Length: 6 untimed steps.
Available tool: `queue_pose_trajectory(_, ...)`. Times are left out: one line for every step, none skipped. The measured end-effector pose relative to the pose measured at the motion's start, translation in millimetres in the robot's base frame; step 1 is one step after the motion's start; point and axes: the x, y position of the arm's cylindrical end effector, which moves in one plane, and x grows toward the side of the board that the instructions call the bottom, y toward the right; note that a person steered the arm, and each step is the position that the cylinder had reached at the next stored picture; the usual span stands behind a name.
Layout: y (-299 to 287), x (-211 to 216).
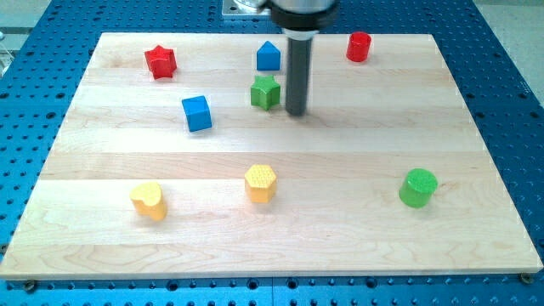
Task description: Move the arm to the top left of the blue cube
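Observation:
The blue cube (pixel 197 113) sits on the wooden board (pixel 340 170), left of centre in the upper half. My tip (pixel 296 112) is at the end of the dark rod, well to the right of the blue cube at about the same height in the view. It stands just right of the green star block (pixel 266 92), with a small gap between them. A blue house-shaped block (pixel 269 56) lies above the green star.
A red star block (pixel 160 62) is at the upper left and a red cylinder (pixel 359 47) at the upper right. A yellow heart-shaped block (pixel 150 201) and a yellow hexagonal block (pixel 261 183) lie in the lower half. A green cylinder (pixel 418 187) is at the lower right.

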Motion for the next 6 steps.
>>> queue_pose_trajectory(-22.5, 85.6)
queue_pose_trajectory(-121.6, 103.0)
queue_pose_trajectory(-229.7, 100.8)
queue_pose_trajectory(-249.9, 38.4)
queue_pose_trajectory(-234.2, -20.0)
queue_pose_trajectory(-170.2, -15.4)
